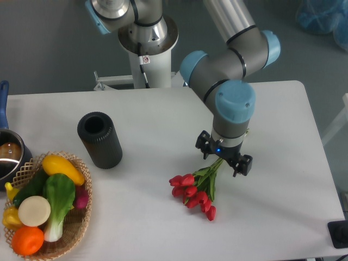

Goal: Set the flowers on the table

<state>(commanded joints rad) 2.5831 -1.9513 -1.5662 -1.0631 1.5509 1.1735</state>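
Observation:
The flowers (193, 193), a small bunch of red tulip buds with green leaves and pale stems, lie on the white table (163, 114) right of centre, near the front. The buds point to the lower left. The stems run up and right, under the gripper (224, 159). The gripper points straight down over the stem ends. Its two black fingers (203, 147) stand apart on either side of the stems, so it looks open. The wrist hides the fingertips' contact with the stems.
A black cylinder (99, 140) lies on the table's left half. A wicker basket (81, 228) of vegetables sits at the front left corner, with a metal pot (8, 155) behind it. The arm's base (148, 38) stands at the back edge.

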